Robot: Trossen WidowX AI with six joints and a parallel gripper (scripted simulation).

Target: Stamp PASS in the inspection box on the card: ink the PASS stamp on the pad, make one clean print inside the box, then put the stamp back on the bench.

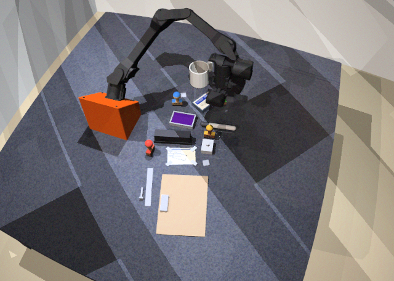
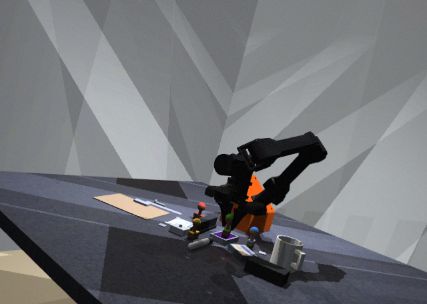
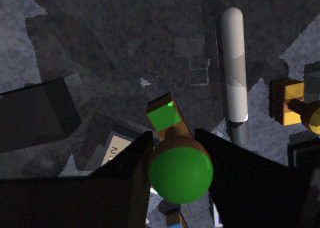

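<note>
My gripper (image 2: 229,224) (image 3: 173,136) is shut on the green-knobbed stamp (image 2: 229,219) (image 3: 181,174), holding it by the neck above the bench. Its base hangs below the fingers; its lettering is hidden. In the top view my hand nearly hides it. The purple ink pad (image 1: 183,119) (image 2: 217,236) lies open, left of and nearer the front than my hand in the top view. The card (image 1: 181,157) lies taped at its corners, with faint lines; its box and any print are too small to read. Stamps with red (image 1: 148,143), blue (image 1: 176,95) and yellow (image 1: 209,127) knobs stand apart.
A blue-labelled tin (image 1: 201,103) lies beside my hand, a mug (image 1: 199,77) behind. A marker (image 1: 222,126) (image 3: 234,63) and a white box (image 1: 207,146) lie toward the card. One black block (image 1: 172,136) separates pad and card; another (image 2: 267,271) (image 3: 35,115) is near the mug.
</note>
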